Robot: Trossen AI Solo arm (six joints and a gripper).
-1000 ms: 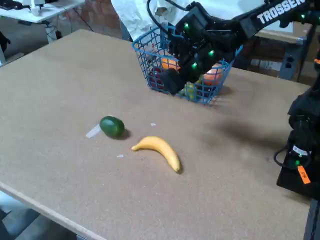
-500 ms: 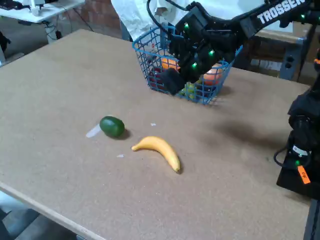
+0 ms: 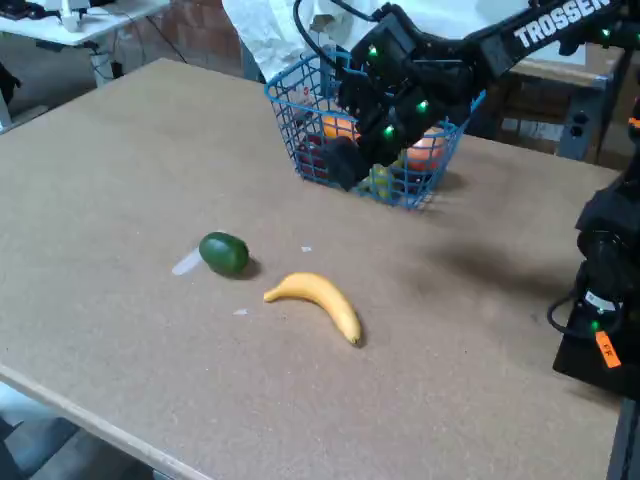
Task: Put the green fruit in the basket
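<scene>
The dark green oval fruit (image 3: 224, 253) lies on the brown tabletop, left of centre in the wrist view. The blue wire-mesh basket (image 3: 297, 110) stands at the back of the table with several fruits inside. My black gripper (image 3: 345, 160) hangs in front of the basket's near wall, well up and to the right of the green fruit and apart from it. Its fingers blend into the dark arm, so their state is unclear. Nothing shows between them.
A yellow banana (image 3: 318, 301) lies just right of the green fruit. Small white scraps (image 3: 186, 263) rest beside the fruit. The arm's black base (image 3: 600, 300) stands at the table's right edge. The table's near edge (image 3: 80, 410) runs diagonally at lower left.
</scene>
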